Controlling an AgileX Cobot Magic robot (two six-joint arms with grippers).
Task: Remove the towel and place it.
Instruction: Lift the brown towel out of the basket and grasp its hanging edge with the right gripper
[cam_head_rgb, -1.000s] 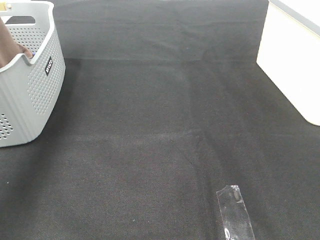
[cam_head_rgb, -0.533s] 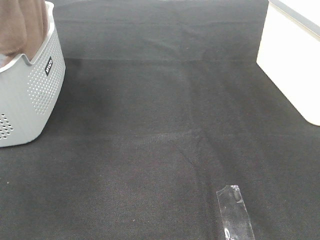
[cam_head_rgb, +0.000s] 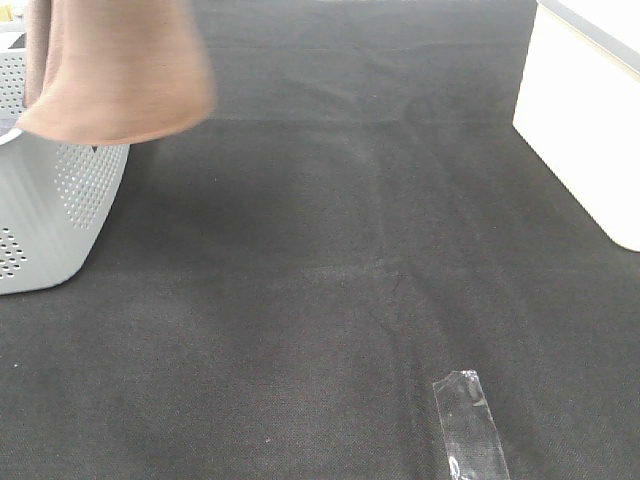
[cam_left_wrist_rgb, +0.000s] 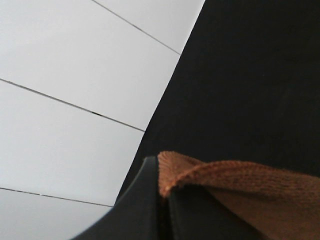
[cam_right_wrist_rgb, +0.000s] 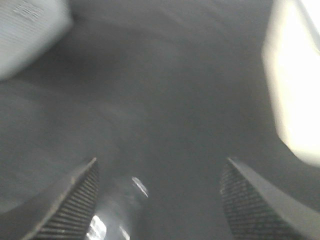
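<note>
The brown towel (cam_head_rgb: 120, 70) hangs in the air at the top left of the exterior high view, its lower edge swung out over the right rim of the grey basket (cam_head_rgb: 55, 210). Its top runs out of the frame, and neither gripper shows in that view. In the left wrist view my left gripper (cam_left_wrist_rgb: 162, 200) is shut on a folded edge of the towel (cam_left_wrist_rgb: 235, 185), pinched between dark fingers (cam_left_wrist_rgb: 142, 200). In the blurred right wrist view my right gripper (cam_right_wrist_rgb: 160, 200) is open and empty above the black cloth surface.
A white box (cam_head_rgb: 585, 120) stands at the right edge of the table. A strip of clear tape (cam_head_rgb: 468, 425) lies on the black cloth near the front. The basket also shows blurred in the right wrist view (cam_right_wrist_rgb: 30, 35).
The towel has risen out of the basket and swung to the right, from mostly inside it to hanging above its right rim.
</note>
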